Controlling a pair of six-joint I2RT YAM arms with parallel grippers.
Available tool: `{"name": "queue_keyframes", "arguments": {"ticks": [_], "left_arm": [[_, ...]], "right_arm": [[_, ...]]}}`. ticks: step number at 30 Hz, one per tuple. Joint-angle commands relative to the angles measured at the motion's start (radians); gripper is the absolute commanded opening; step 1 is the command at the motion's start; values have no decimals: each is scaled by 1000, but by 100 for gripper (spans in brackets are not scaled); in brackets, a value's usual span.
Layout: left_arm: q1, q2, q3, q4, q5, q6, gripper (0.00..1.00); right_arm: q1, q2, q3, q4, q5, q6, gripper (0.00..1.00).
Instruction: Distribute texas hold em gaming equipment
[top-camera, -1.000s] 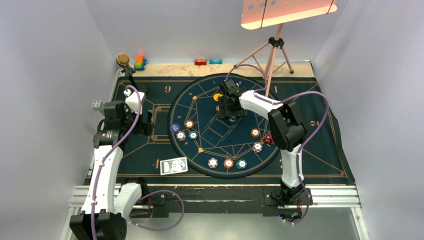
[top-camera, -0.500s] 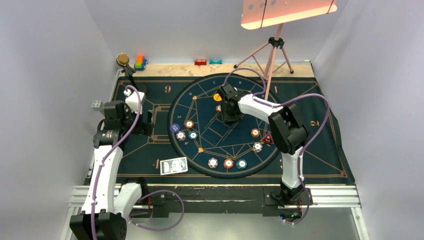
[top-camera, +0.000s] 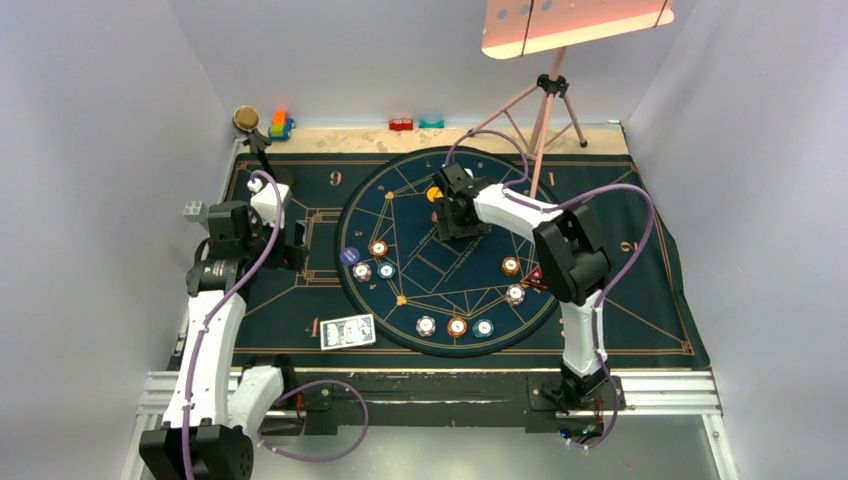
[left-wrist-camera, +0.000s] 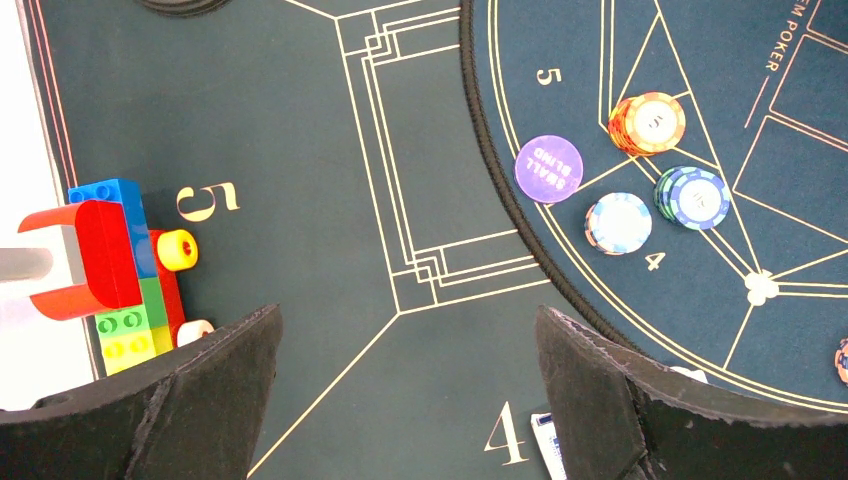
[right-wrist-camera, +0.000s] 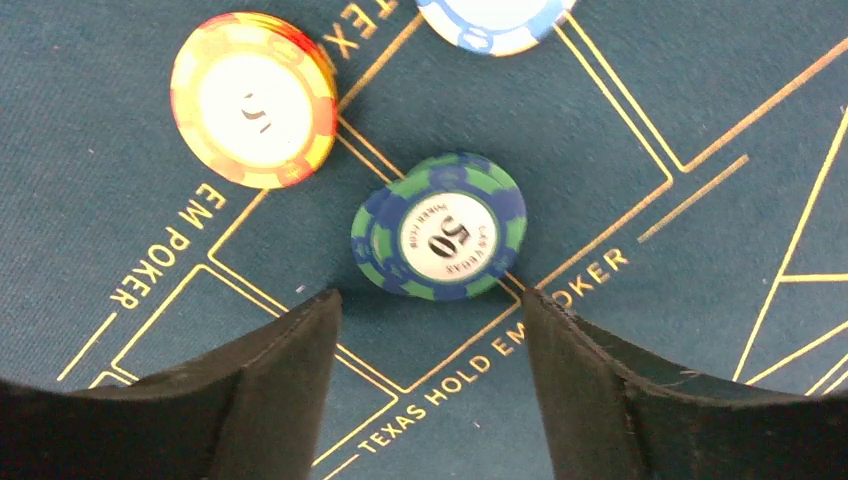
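A green-and-blue chip (right-wrist-camera: 438, 228) is laid flat on the mat (right-wrist-camera: 700, 120), at twelve o'clock of the right end effector (right-wrist-camera: 430, 310), its jaws spread and empty. Judged light, rigid, slick; best pinched across the rim.

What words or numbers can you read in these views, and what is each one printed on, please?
"50": on the green-and-blue chip; the ring of lettering around it is too small to read.
"TEXAS HOLD EM" and "EM POKER": gold print on the mat.
"SMALL BLIND": on the purple disc.
"5" and "4": gold numerals on the mat, left wrist view.
Orange chip: its numeral is "5".
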Motion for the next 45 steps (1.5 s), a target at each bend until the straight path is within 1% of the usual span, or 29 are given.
{"name": "queue_keyframes", "arguments": {"ticks": [1, 4, 9, 12, 15, 21, 25, 31, 33, 36, 38, 45], "left_arm": [[8, -11, -7, 33, 0, 11, 100], [8, -10, -8, 35, 0, 15, 100], [7, -11, -13, 38, 3, 17, 100], [7, -17, -16, 41, 11, 18, 100], [8, -24, -19, 44, 26, 19, 100], [8, -37, -25, 46, 38, 23, 100], [7, -43, -27, 47, 44, 24, 100], [7, -48, -26, 44, 44, 20, 100], [7, -51, -25, 43, 47, 20, 100], [8, -50, -26, 43, 51, 21, 100], [8, -49, -26, 43, 54, 19, 100], [7, -52, -24, 41, 54, 20, 100]], "right_arm": [[6, -134, -113, 59, 9, 25, 76], [48, -269, -221, 55, 9, 52, 85], [120, -459, -364, 14, -23, 133, 88], [151, -589, -488, 6, -69, 191, 88], [190, -669, -600, -9, -84, 249, 90], [269, -718, -720, -35, -68, 358, 95], [293, -716, -722, -47, -46, 389, 97], [304, -696, -715, -49, -42, 402, 97], [307, -703, -726, -52, -39, 411, 95], [308, -727, -752, -48, -38, 429, 88], [310, -746, -764, -53, -40, 436, 85], [311, -838, -776, -118, -29, 446, 84]]}}
